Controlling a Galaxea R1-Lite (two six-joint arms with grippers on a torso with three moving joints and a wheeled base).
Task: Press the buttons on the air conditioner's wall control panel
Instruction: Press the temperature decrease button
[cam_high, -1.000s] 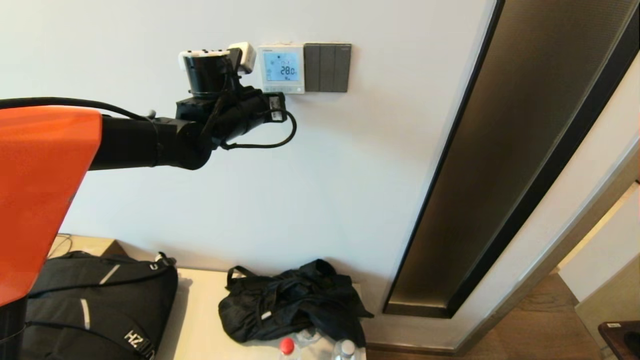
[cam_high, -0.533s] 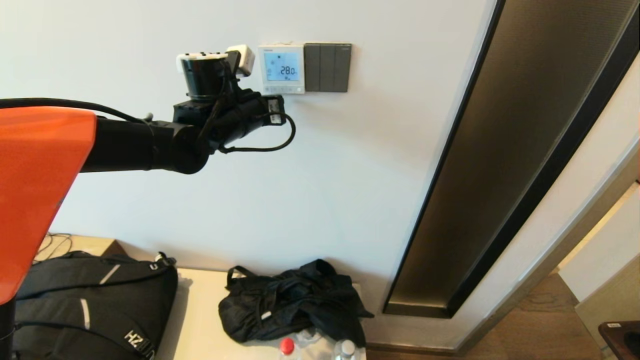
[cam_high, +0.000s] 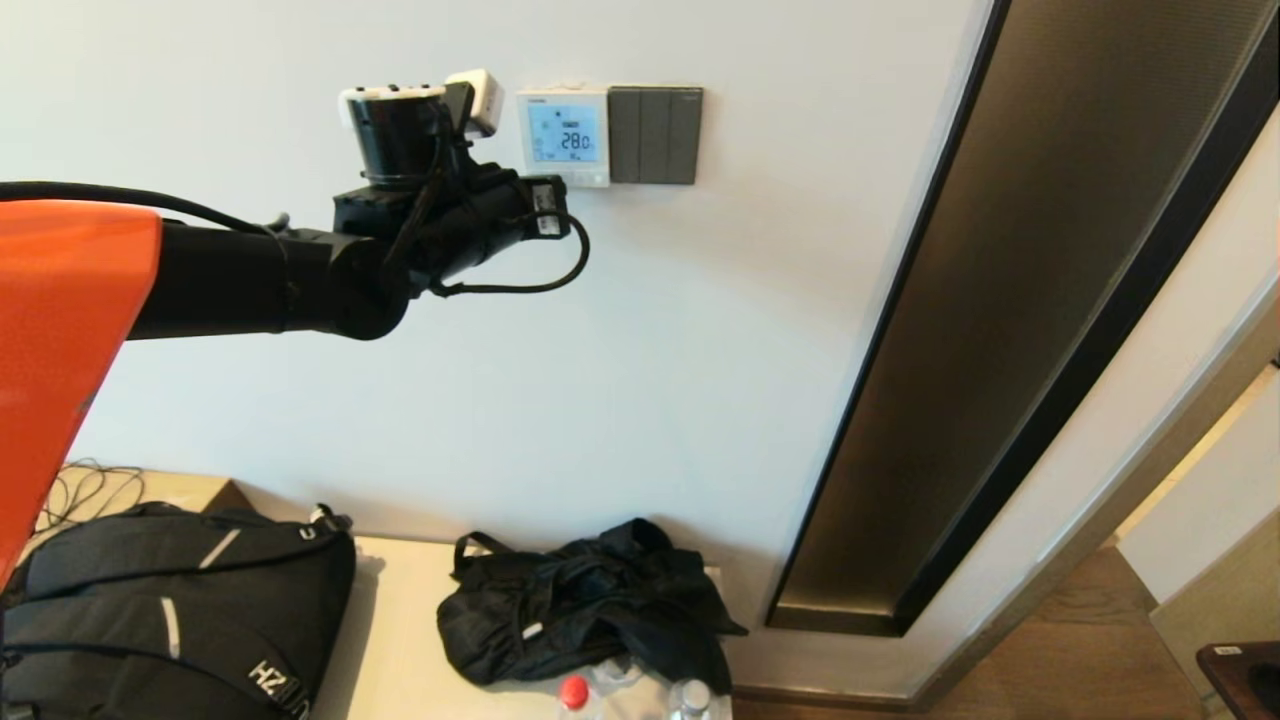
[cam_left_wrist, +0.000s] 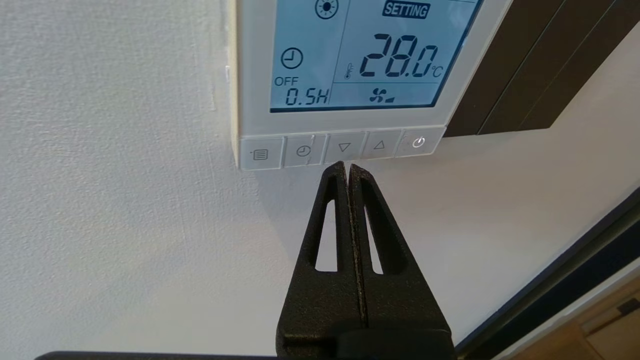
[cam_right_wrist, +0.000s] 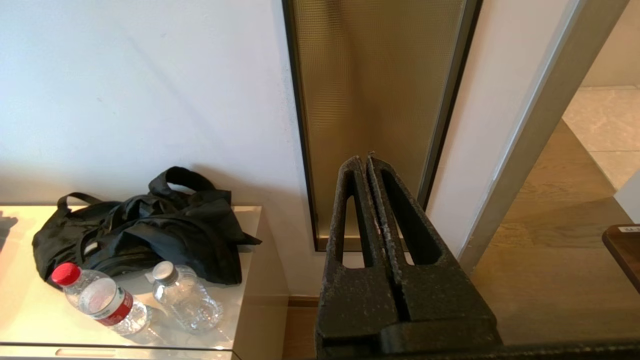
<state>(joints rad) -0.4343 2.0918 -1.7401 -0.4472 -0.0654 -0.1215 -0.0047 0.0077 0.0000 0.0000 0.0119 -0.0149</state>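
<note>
Bare white wall (cam_left_wrist: 125, 225) open below and to the left of the air conditioner's wall control panel (cam_left_wrist: 345, 75), nothing mounted there. Hemmed on the panel's right by the dark grey switch plate (cam_high: 655, 135), set just beside it. Left gripper (cam_left_wrist: 348, 166) pinched together, tips just under the buttons (cam_left_wrist: 340, 148), near the down-arrow one. Farther right, blocked by a tall dark-framed panel (cam_high: 1000, 330). Low down, crowded with a backpack (cam_high: 190, 610), a crumpled black bag (cam_high: 585, 600) and two bottles (cam_right_wrist: 135, 300) on a pale cabinet top (cam_right_wrist: 30, 320).

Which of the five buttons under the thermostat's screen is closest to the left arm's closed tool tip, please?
The down-arrow button, middle of the row: the left tool points just below it; the others sit farther to either side.
</note>
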